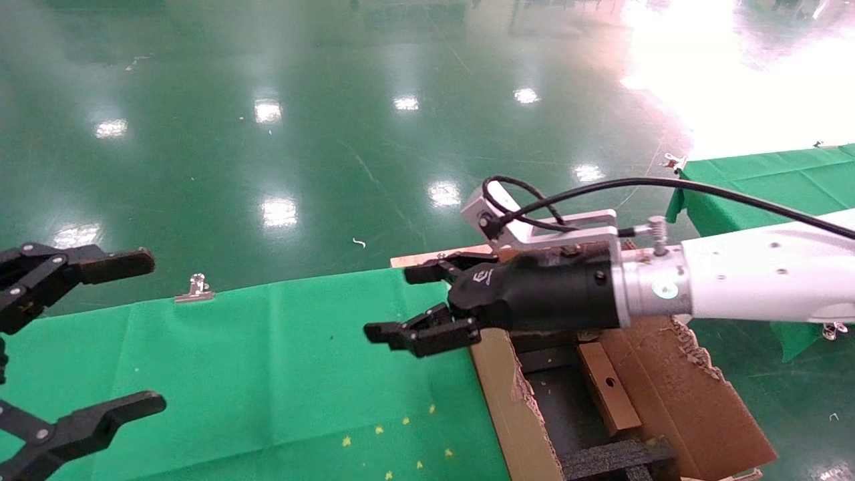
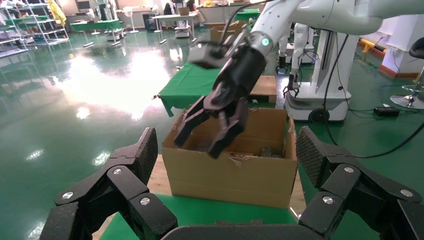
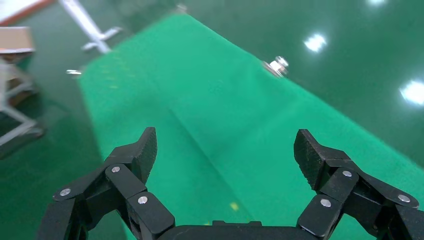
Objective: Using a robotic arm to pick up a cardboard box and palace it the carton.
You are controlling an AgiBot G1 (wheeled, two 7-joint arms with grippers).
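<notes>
A: Right hand (image 1: 419,304) open, empty, hovering over the carton (image 1: 514,407) edge and tabletop (image 1: 267,374). Left hand (image 1: 87,334) parked, open.
B: Cardboard box (image 1: 606,387) lies inside the carton. Probably light, stiff; pinch across its narrow faces.

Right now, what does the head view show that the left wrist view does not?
Only the head view: the box lying inside the carton beside black foam. Only the left wrist view: a white machine base behind the carton. Both: the right gripper, open and empty, above the carton's edge, and the open left gripper.
</notes>
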